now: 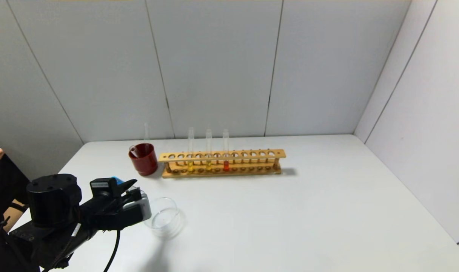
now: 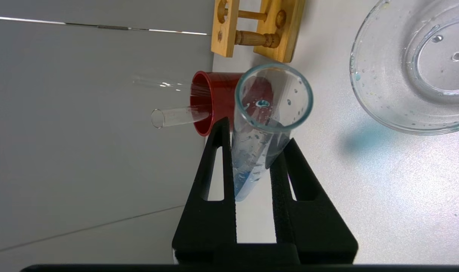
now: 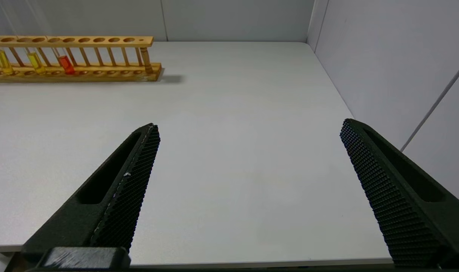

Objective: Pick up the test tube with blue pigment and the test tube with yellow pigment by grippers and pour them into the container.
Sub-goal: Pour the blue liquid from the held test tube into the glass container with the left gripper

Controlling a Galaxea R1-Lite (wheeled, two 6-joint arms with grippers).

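My left gripper [image 2: 256, 132] is shut on the test tube with blue pigment [image 2: 252, 158]. The tube lies tilted between the fingers, its open mouth toward the wrist camera. Droplets cling to its inner wall and a little blue liquid sits near its round end. In the head view this gripper [image 1: 135, 189] hangs just left of the container [image 1: 164, 218], a clear glass dish [image 2: 414, 68] holding only scattered droplets. Two tubes with yellow liquid [image 1: 190, 166] [image 1: 208, 165] stand in the wooden rack [image 1: 222, 162]. My right gripper [image 3: 250, 124] is open over bare table near the front edge.
A dark red cup [image 1: 143, 158] left of the rack holds clear empty tubes [image 2: 176, 117]. A tube with red-orange liquid [image 1: 226, 165] stands in the rack beside the yellow ones. White walls close the table at the back and right.
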